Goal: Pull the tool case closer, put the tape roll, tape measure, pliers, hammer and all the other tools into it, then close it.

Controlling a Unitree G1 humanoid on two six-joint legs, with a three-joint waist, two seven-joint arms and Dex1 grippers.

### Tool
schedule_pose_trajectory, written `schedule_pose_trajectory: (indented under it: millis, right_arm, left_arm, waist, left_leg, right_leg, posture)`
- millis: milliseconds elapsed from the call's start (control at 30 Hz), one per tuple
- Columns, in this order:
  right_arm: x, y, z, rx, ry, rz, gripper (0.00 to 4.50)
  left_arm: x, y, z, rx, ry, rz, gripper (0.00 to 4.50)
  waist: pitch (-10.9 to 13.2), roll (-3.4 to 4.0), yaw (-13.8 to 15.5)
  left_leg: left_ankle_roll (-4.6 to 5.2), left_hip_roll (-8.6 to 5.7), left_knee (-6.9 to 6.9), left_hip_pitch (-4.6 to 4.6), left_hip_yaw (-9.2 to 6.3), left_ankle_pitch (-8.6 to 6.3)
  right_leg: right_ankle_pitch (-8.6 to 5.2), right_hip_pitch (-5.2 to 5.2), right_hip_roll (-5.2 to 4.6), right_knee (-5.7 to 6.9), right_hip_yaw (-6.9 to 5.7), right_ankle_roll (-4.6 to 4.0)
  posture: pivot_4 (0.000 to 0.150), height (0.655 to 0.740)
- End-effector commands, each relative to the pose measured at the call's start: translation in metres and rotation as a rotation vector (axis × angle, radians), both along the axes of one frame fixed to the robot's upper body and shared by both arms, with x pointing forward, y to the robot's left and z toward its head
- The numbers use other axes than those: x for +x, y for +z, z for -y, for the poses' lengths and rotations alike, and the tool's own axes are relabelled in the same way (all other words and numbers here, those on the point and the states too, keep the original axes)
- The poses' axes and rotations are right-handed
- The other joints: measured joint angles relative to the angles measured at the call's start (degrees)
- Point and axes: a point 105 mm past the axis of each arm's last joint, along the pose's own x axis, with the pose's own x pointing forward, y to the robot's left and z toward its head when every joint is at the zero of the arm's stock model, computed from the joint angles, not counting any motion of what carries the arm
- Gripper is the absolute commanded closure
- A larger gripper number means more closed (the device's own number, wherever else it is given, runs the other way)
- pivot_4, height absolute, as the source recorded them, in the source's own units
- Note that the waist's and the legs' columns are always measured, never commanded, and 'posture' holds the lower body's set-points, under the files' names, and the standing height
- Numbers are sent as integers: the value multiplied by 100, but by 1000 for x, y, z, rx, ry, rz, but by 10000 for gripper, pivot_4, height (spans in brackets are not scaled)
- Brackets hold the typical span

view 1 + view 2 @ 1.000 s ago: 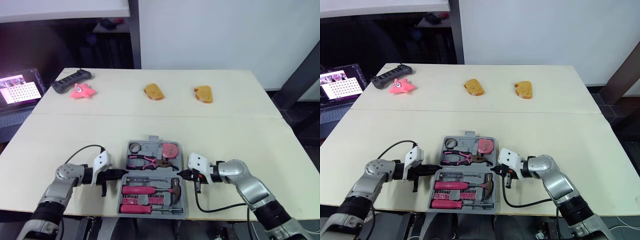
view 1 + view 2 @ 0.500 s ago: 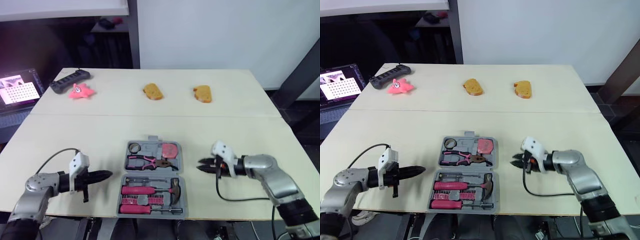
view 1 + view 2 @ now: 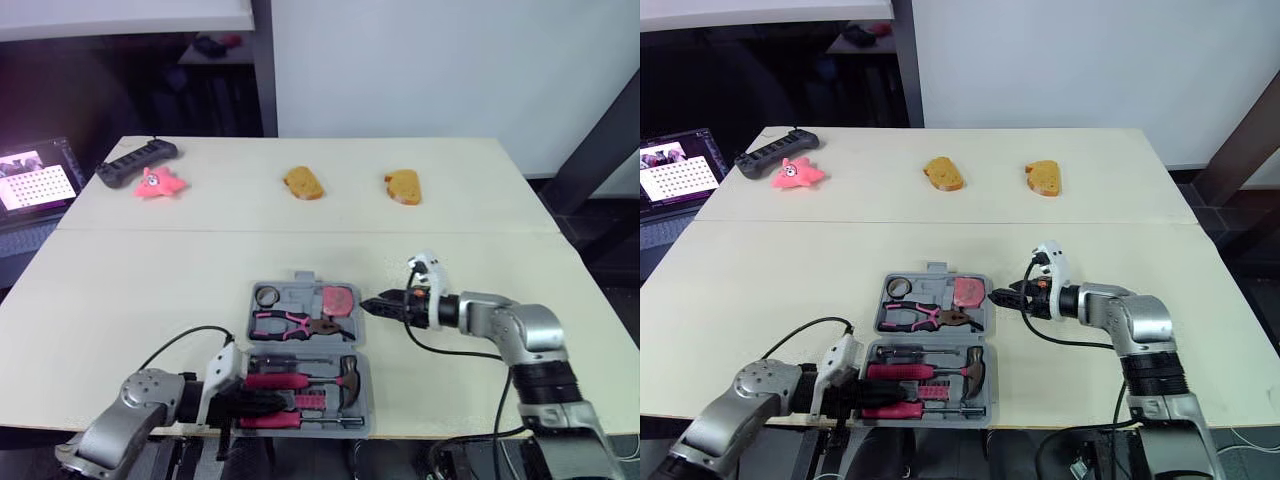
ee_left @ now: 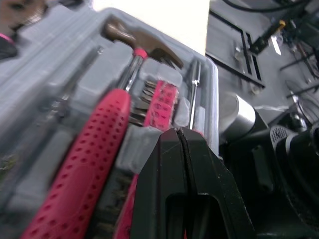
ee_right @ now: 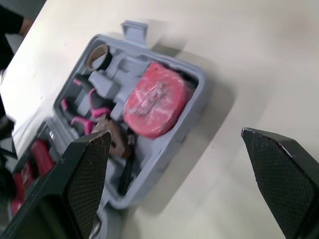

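Far behind tool case [image 3: 300,296], pink toy [image 3: 155,183]

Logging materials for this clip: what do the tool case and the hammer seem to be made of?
The tool case looks like matte grey moulded plastic, given its shaped recesses. The hammer has a brownish metal-looking head and a pink dimpled grip, probably rubber or plastic.

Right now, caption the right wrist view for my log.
Open right end effector facing the open tool case, with tape measure, tape roll and pliers seated inside.
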Motion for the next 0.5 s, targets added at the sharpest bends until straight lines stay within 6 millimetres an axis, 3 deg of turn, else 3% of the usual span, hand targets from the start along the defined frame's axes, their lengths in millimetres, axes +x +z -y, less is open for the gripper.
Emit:
schedule_pose_trajectory:
  millis: [33, 133, 267, 367, 500]
  right_arm:
    - [5, 2, -8, 51, -14, -29, 858]
    - [7, -6, -25, 132, -9, -100, 858]
    - [12, -4, -62, 334, 23, -173, 858]
    - [15, -4, -77, 422, 34, -206, 858]
    - [21, 3, -81, 511, 31, -204, 858]
  left_arm:
    - [1, -6, 2, 45, -11, 20, 45000]
    - [2, -24, -1, 144, 3, -7, 45000]
    - [-3, -36, -2, 206, 1, -50, 45000]
    - [-3, -37, -1, 202, 5, -62, 45000]
    - [-1, -28, 3, 137, 23, -76, 45000]
  waist:
    - [0, 1, -12]
    - [-3, 6, -49]
    - [-13, 23, -92]
    - [-16, 29, -81]
    - [-17, 30, -83]
  left_leg:
    - [0, 0, 0, -1, 0, 0]
    - [0, -1, -1, -1, 0, 0]
    - [0, 0, -4, 11, 0, 0]
    - [0, -1, -5, 10, 0, 0]
    - [0, -1, -5, 10, 0, 0]
  right_leg:
    - [0, 0, 0, 0, 0, 0]
    - [0, 1, 0, 0, 0, 1]
    - [1, 10, 1, 0, 1, 1]
    - [2, 10, 1, 0, 1, 4]
    - [3, 11, 1, 0, 0, 6]
  posture:
    - [1500, 7080]
    - [1500, 7080]
    - [1500, 7080]
    - [1500, 7080]
    - [1500, 7080]
